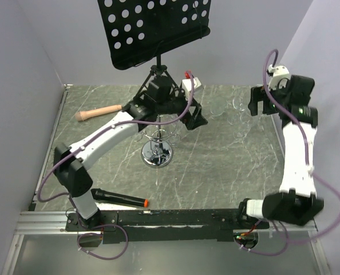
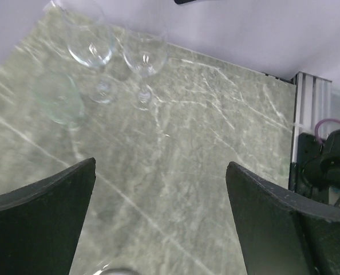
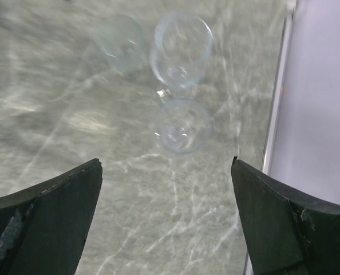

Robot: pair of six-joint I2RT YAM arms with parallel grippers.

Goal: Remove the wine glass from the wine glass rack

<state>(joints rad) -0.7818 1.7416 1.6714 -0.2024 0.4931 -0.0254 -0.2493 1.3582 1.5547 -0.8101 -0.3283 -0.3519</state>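
The wine glass rack (image 1: pixel 157 153), a chrome wire stand on a round shiny base, stands mid-table, its looped top partly under my left arm. I cannot tell whether a glass hangs on it. Three clear wine glasses stand upright on the marble at the far right; in the left wrist view they are one (image 2: pixel 90 40), another (image 2: pixel 145 54) and a third (image 2: pixel 58 97). The right wrist view shows them from above, the nearest (image 3: pixel 181 126) just ahead. My left gripper (image 2: pixel 161 165) hangs open and empty beyond the rack. My right gripper (image 3: pixel 166 162) is open over bare marble beside the glasses.
A black perforated music stand (image 1: pixel 155 28) rises at the back centre on a tripod. A wooden handle (image 1: pixel 98 113) lies at the back left. A black marker-like stick with an orange tip (image 1: pixel 119 198) lies near the front. Grey walls close in both sides.
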